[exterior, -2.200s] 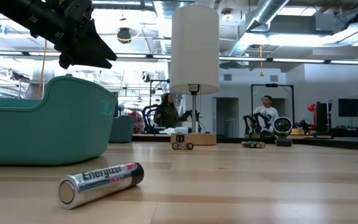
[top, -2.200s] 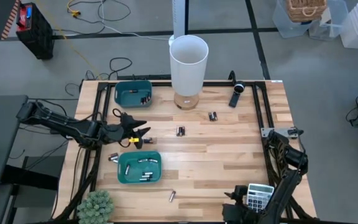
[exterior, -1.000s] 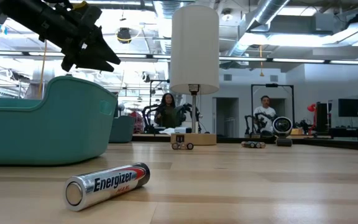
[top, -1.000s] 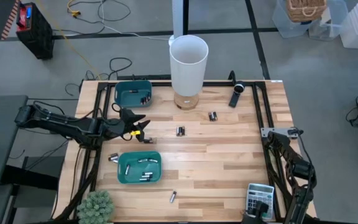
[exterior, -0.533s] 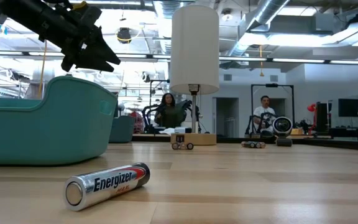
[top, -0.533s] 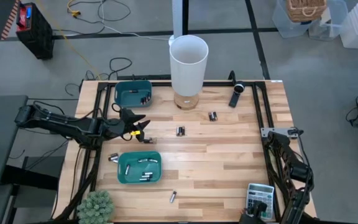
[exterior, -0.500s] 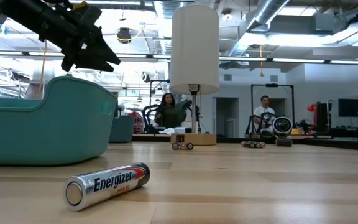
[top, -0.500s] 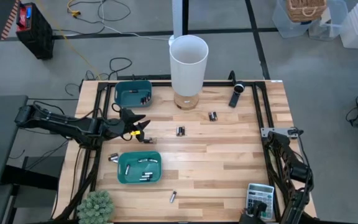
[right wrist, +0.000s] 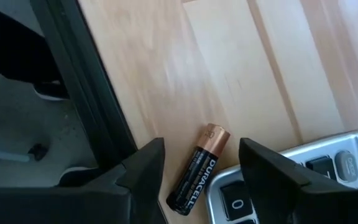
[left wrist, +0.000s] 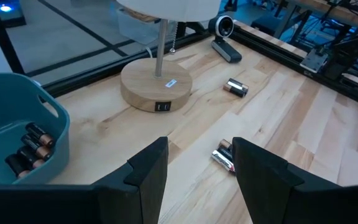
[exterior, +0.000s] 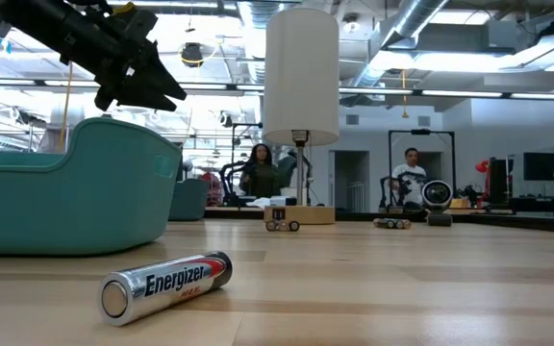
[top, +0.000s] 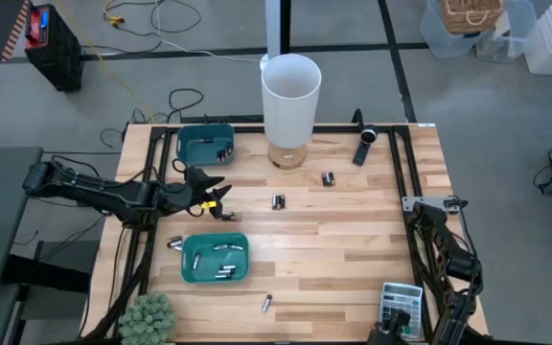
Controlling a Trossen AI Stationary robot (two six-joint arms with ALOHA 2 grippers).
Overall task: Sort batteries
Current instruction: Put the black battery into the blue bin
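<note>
With some batteries [top: 220, 272] binned, my right end effector [right wrist: 197, 168], spread, straddles a loose cell [right wrist: 197, 168]; several remain ahead.

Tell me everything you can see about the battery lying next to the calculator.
The battery is a slim black cylinder with a copper-coloured end and Duracell lettering along its side. It lies flat on the light wooden table, its black end right beside the calculator; whether they touch is unclear. The open right gripper frames it, and nothing is gripping it.
</note>
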